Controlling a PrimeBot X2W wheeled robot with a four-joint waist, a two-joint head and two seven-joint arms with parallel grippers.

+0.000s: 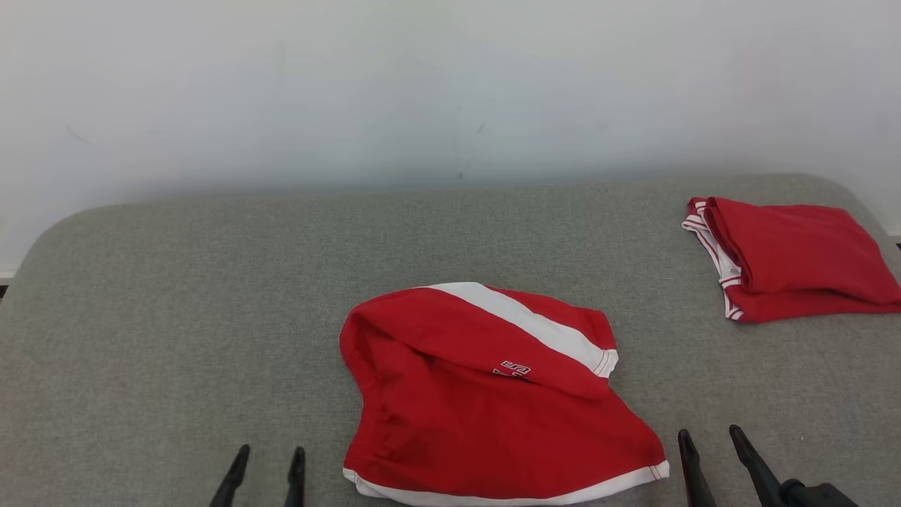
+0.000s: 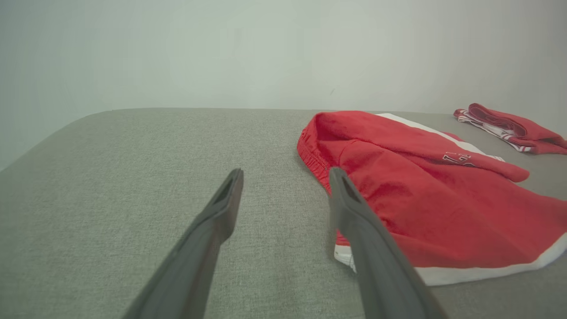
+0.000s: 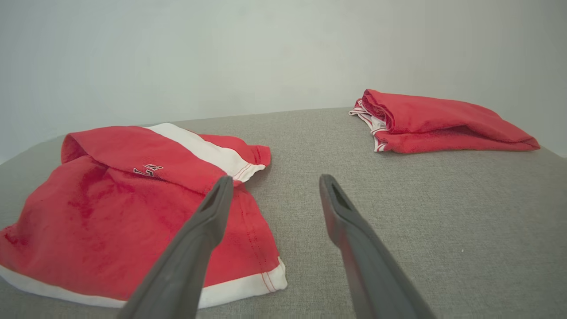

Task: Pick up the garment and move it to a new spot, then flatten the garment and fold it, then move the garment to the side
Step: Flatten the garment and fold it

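Note:
The garment (image 1: 486, 394) is a pair of red shorts with white trim and a small logo, lying rumpled near the front middle of the grey surface, one part folded over itself. It also appears in the left wrist view (image 2: 425, 195) and the right wrist view (image 3: 133, 208). My left gripper (image 1: 270, 456) stands open just left of the garment's lower edge, nothing between its fingers (image 2: 285, 175). On the other side my right gripper (image 1: 709, 436) is open too, just right of the garment's lower right corner (image 3: 274, 181), holding nothing.
A second red garment (image 1: 788, 257), folded, lies at the far right of the grey padded surface (image 1: 176, 317); it shows too as the folded garment (image 3: 438, 122) in the right wrist view. A pale wall (image 1: 422, 84) rises behind the surface's back edge.

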